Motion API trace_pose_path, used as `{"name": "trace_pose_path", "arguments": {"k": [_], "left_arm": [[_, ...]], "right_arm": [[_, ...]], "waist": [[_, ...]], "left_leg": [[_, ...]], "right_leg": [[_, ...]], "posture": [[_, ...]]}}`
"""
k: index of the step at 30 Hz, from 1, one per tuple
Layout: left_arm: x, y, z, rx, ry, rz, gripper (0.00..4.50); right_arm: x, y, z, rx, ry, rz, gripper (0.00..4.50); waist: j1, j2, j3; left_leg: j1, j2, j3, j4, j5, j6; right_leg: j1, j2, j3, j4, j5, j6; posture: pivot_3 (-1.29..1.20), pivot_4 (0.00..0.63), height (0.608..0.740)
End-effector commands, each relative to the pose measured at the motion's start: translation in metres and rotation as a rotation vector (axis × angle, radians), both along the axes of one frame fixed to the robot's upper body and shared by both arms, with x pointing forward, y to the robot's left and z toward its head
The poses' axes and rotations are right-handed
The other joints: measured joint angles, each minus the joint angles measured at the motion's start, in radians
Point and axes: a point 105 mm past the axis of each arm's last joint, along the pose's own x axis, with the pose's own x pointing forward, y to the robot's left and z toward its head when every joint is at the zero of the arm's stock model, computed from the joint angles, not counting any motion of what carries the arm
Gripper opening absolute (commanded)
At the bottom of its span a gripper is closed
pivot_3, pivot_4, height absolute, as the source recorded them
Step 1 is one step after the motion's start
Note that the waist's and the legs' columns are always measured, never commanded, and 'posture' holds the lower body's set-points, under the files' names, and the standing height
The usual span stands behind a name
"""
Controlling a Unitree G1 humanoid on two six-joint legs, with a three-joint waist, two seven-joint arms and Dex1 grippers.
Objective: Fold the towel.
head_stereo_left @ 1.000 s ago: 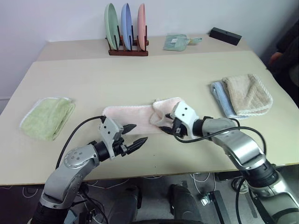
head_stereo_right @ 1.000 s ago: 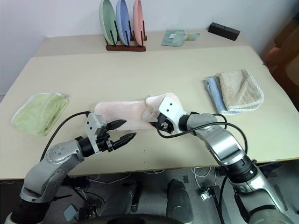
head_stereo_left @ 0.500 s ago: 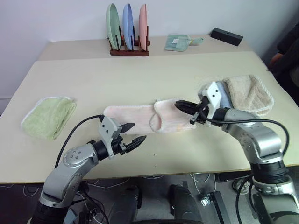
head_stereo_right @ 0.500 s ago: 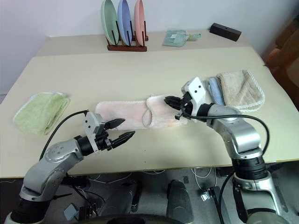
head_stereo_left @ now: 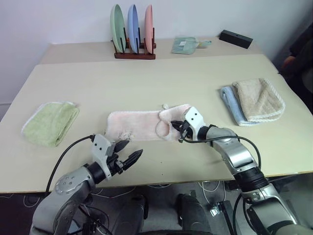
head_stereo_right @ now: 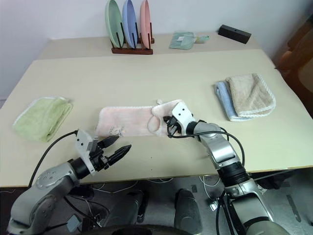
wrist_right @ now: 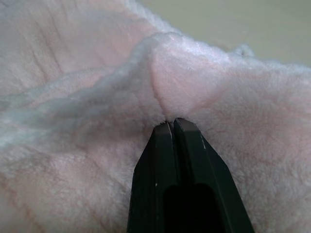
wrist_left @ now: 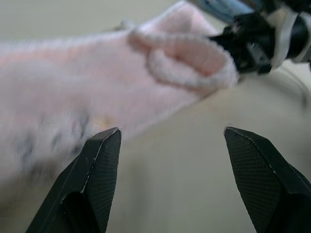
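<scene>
Right gripper [head_stereo_left: 179,132], open and higher a moment ago, is now down on the towel [head_stereo_left: 142,125], fingers pinched on a fold at its right end. Left gripper [head_stereo_left: 128,153] has dropped back toward the table [head_stereo_left: 146,73] edge, jaws spread, holding nothing, towel just ahead. Left of it lies a green towel [head_stereo_left: 50,122]; right of the right gripper, beige [head_stereo_left: 259,98] and blue towels [head_stereo_left: 231,100]. Far back, a rack [head_stereo_left: 134,51] holds three plates [head_stereo_left: 132,22].

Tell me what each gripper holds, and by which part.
The right gripper is shut against a fold of the pink towel; whether cloth is pinched cannot be told. The left gripper holds nothing.
</scene>
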Motion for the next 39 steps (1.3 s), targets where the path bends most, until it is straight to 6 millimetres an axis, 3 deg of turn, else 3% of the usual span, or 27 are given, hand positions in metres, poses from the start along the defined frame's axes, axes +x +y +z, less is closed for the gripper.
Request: {"name": "trace_pose_path", "arguments": {"k": [1,4,7,11,20,23,28,30,32,36,39], "left_arm": [[-0.006,0.014,0.01,-0.146,0.031,0.164,4.32],[-0.004,0.029,0.005,-0.25,0.114,0.331,4.5],[0.003,0.042,-0.007,-0.3,0.202,0.474,4.5],[0.024,0.057,-0.015,-0.502,0.311,0.678,4.5],[0.061,0.037,-0.013,-0.652,0.42,0.668,4.5],[0.067,0.031,-0.015,-0.671,0.441,0.66,3.6],[0.071,0.03,-0.006,-0.703,0.411,0.642,1.04],[0.072,0.039,0.009,-0.722,0.325,0.64,0.03],[0.069,0.057,0.034,-0.725,0.181,0.643,0.03],[0.062,0.085,0.064,-0.639,0.014,0.635,0.03],[0.058,0.093,0.083,-0.582,-0.072,0.583,0.03]], "right_arm": [[-0.005,-0.003,0.066,0.057,-0.191,0.096,1.33],[-0.025,0.007,0.09,0.06,-0.21,0.241,2.85],[-0.04,0.018,0.098,0.047,-0.217,0.345,4.4],[-0.049,0.03,0.101,0.057,-0.249,0.392,4.46],[-0.066,0.048,0.09,0.079,-0.239,0.447,4.46],[-0.071,0.05,0.089,0.077,-0.24,0.456,4.5],[-0.078,0.052,0.088,0.08,-0.232,0.452,4.5],[-0.08,0.052,0.088,0.083,-0.225,0.447,4.5],[-0.082,0.051,0.088,0.087,-0.215,0.435,4.5],[-0.082,0.047,0.087,0.091,-0.199,0.41,4.5],[-0.08,0.043,0.086,0.084,-0.191,0.398,4.5]], "waist": [[0.001,0.0,0.001],[0.001,0.0,0.001],[0.002,-0.001,0.0],[0.005,-0.001,0.0],[0.009,-0.001,-0.001],[0.012,0.0,-0.001],[0.03,-0.001,0.0],[0.029,-0.002,0.0],[0.028,-0.002,0.0],[0.021,-0.002,0.0],[0.025,-0.002,0.0]], "left_leg": [[0.0,0.0,0.0,0.0,0.0,0.0],[0.0,0.0,-0.001,0.0,0.0,0.0],[0.0,0.001,-0.001,0.0,0.0,0.0],[0.0,0.001,-0.001,0.001,0.0,0.0],[0.0,0.0,-0.001,0.001,0.0,-0.001],[0.0,0.0,-0.001,0.002,0.001,-0.001],[0.0,0.0,-0.001,0.002,0.0,-0.001],[0.0,0.0,-0.001,0.002,0.0,-0.001],[0.0,0.0,-0.001,0.001,0.0,-0.001],[0.0,0.001,0.0,0.0,0.0,-0.001],[0.0,0.001,0.001,0.0,0.0,-0.001]], "right_leg": [[0.0,0.0,0.0,0.0,0.0,0.0],[0.0,0.0,0.0,0.0,0.0,0.0],[0.0,0.001,-0.001,0.0,0.0,0.0],[0.001,0.001,-0.001,0.0,0.0,0.0],[0.002,0.001,-0.001,0.0,0.0,0.0],[0.002,0.0,-0.001,0.0,0.001,0.0],[0.002,0.0,-0.001,-0.001,0.001,0.0],[0.002,0.0,-0.001,-0.001,0.001,0.0],[0.001,0.0,-0.001,-0.001,0.001,0.0],[-0.001,0.001,0.0,-0.001,0.001,-0.001],[-0.001,0.001,0.0,-0.001,0.0,-0.003]], "posture": [[0.0,0.15,0.74],[0.0,0.15,0.74],[0.0,0.15,0.74],[0.0,0.15,0.74],[0.0,0.15,0.74],[0.0,0.15,0.74],[0.0,0.15,0.74],[0.0,0.15,0.74],[0.0,0.15,0.74],[0.0,0.15,0.74],[0.0,0.15,0.74]]}}
